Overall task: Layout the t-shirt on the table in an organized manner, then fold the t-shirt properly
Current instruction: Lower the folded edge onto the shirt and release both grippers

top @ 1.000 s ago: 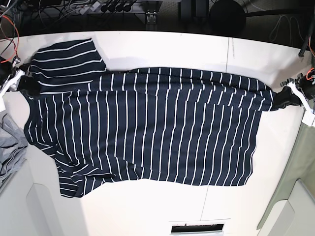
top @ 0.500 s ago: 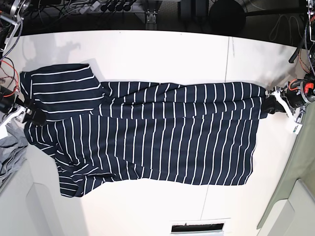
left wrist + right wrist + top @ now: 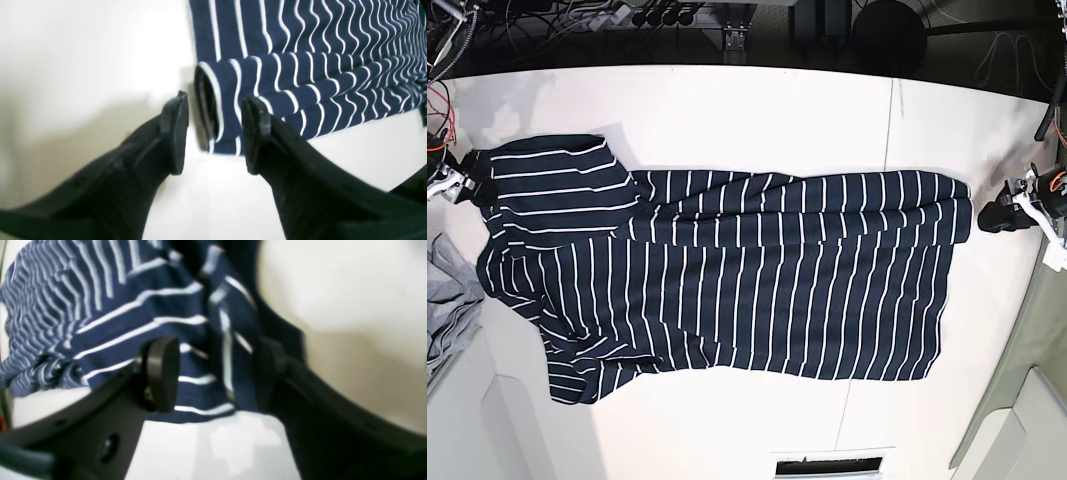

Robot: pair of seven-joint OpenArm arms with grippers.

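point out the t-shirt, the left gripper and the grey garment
t-shirt [image 3: 757,280], base view, middle of the striped body.
left gripper [image 3: 213,133], left wrist view, midway between the open fingertips.
grey garment [image 3: 449,300], base view, crumpled fabric at the left edge.

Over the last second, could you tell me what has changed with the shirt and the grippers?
Both grippers let go: the left gripper and right gripper opened and backed off the t-shirt. Its stretched top edge went slack and settled lower on the table. The shirt's lower part stayed as it was.
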